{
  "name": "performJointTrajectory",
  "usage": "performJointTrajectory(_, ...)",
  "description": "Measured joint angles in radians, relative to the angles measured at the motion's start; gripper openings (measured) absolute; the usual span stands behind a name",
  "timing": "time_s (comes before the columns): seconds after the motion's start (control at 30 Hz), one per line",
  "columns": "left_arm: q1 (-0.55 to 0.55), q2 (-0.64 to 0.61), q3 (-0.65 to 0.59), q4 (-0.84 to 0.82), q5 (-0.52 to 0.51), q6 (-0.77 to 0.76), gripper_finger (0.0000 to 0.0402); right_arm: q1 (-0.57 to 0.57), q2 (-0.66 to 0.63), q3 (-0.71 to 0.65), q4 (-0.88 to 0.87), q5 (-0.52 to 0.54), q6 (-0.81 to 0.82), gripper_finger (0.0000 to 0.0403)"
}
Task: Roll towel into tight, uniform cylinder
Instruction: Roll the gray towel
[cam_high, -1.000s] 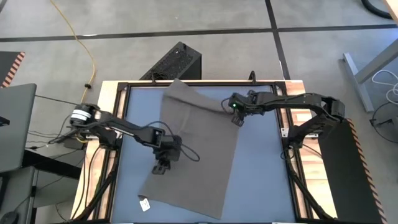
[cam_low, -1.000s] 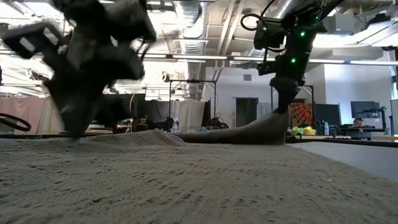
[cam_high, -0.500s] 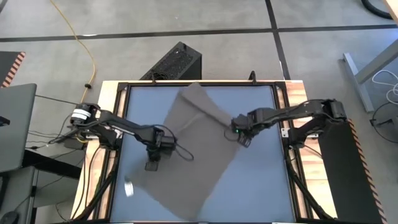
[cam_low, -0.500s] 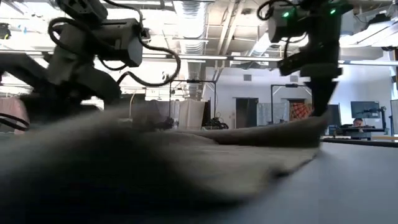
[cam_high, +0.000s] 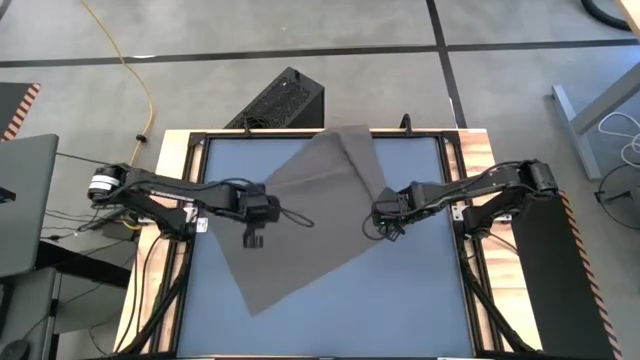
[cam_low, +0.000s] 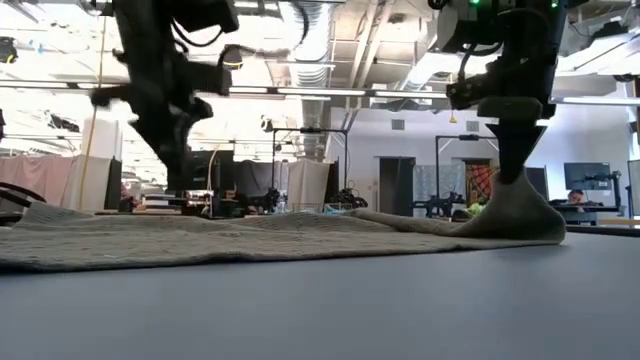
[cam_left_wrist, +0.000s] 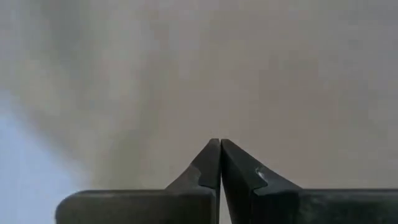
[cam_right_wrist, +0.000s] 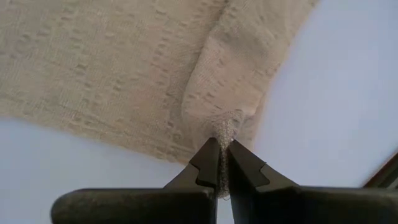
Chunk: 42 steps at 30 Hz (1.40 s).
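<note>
High view: one towel (cam_high: 305, 215), taupe, single layer, spread flat on the blue table (cam_high: 420, 300) and turned diamond-wise. Its corners fall near 12, 3, 7 and 9 o'clock of the tabletop; the 12 o'clock corner reaches the table's far edge.

Left gripper (cam_high: 252, 238): placed at 9 o'clock of table centre, over the towel's left part. Left wrist view shows its fingers (cam_left_wrist: 208, 167) pressed together with no cloth between them and blurred towel beyond.

Right gripper (cam_high: 388, 229): placed at 3 o'clock of table centre, on the towel's right corner. Right wrist view shows its tips nearly closed, pinching a small tuft of that corner (cam_right_wrist: 222, 134). Low view shows the cloth drawn up into a low peak (cam_low: 512, 212) under this gripper, the rest lying flat.

Workshop room visible behind the table in the low view.
</note>
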Motion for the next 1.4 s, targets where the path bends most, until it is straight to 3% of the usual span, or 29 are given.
performJointTrajectory(0.1,-0.066,-0.022,-0.04,0.091,0.205,-0.097,0.0009,-0.007,0.0,0.0,-0.002,0.014,0.0,0.0038)
performJointTrajectory(0.2,-0.182,-0.013,-0.099,0.169,0.277,-0.19,0.0026,-0.007,0.0,0.0,-0.002,0.018,-0.003,0.0039)
performJointTrajectory(0.4,-0.379,0.078,-0.15,0.353,0.297,-0.314,0.0072,-0.007,0.0,0.0,-0.004,0.039,-0.009,0.0039)
performJointTrajectory(0.67,-0.502,0.13,-0.128,0.401,0.296,-0.444,0.0114,-0.007,0.0,0.0,-0.009,0.039,-0.008,0.0064)
performJointTrajectory(0.9,-0.595,0.15,-0.147,0.526,0.265,-0.544,0.0116,-0.007,0.0,0.0,-0.008,0.039,-0.001,0.0089)
performJointTrajectory(1.13,-0.634,0.281,-0.148,0.651,0.218,-0.483,0.0116,-0.007,0.0,0.0,-0.01,0.021,0.008,0.0102)
performJointTrajectory(1.27,-0.634,0.333,-0.133,0.607,0.235,-0.456,0.0113,-0.007,0.0,0.0,-0.041,-0.009,0.038,0.0106)
performJointTrajectory(1.4,-0.634,0.328,-0.128,0.532,0.229,-0.431,0.0069,-0.007,0.0,0.0,-0.103,-0.022,0.056,0.0108)
